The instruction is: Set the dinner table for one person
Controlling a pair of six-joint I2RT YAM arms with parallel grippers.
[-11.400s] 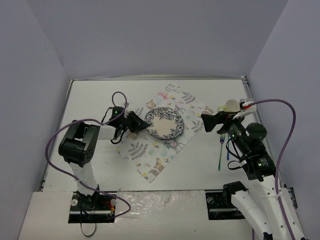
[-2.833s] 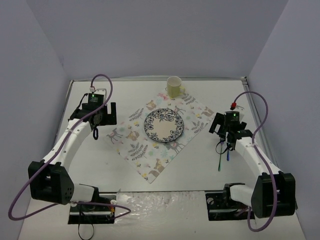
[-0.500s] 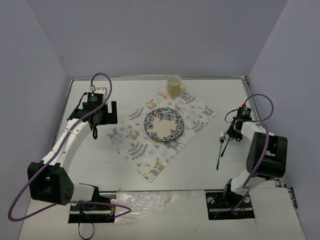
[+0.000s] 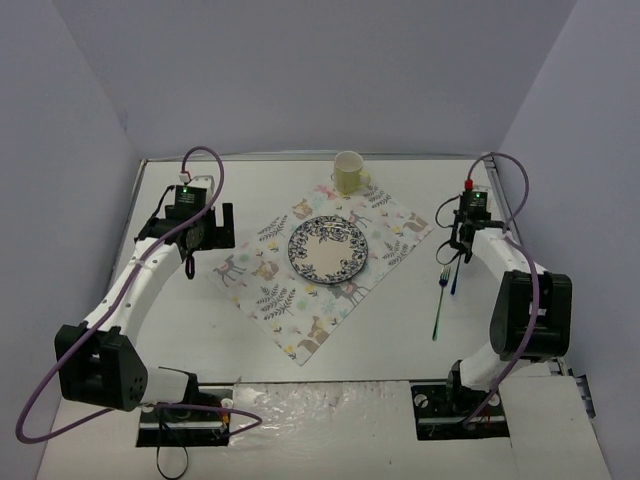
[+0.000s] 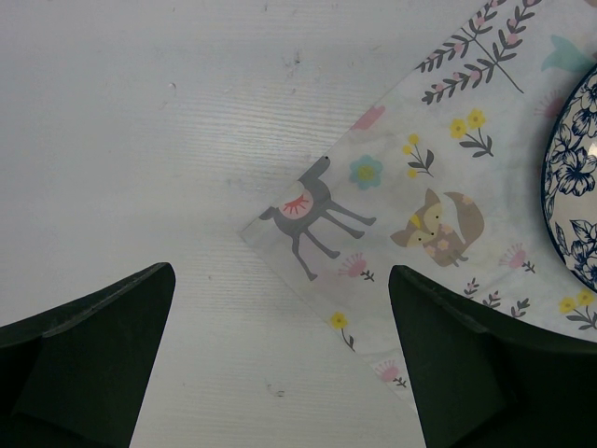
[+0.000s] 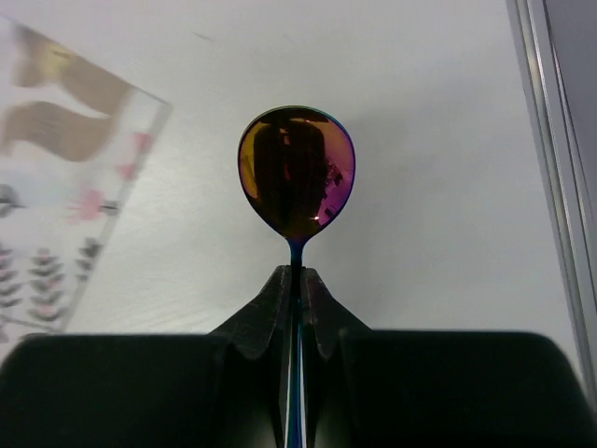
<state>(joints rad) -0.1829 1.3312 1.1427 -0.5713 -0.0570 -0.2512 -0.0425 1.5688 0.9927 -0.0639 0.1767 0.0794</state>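
On the white dinner table (image 4: 200, 330) lies a pastel animal-print placemat (image 4: 300, 300) with a blue-patterned plate (image 4: 329, 247) at its middle. A pale yellow cup (image 4: 348, 172) stands at the mat's far corner. My right gripper (image 6: 296, 275) is shut on the neck of an iridescent spoon (image 6: 297, 173), whose bowl sticks out past the fingertips; from above, the right gripper (image 4: 458, 245) hangs right of the mat with the spoon's blue handle (image 4: 455, 278) trailing toward me. A green-handled fork (image 4: 439, 300) lies beside it. My left gripper (image 5: 280, 273) hovers open over the placemat's left corner (image 5: 317, 205), holding nothing.
A raised metal rail (image 6: 550, 168) borders the table's right edge close to the right gripper. Grey walls enclose the table on three sides. The plate's rim (image 5: 574, 177) shows at the right of the left wrist view.
My right gripper has moved down and shut on the spoon beside the fork. The fork and plate have stayed put; the cup and left arm have moved.
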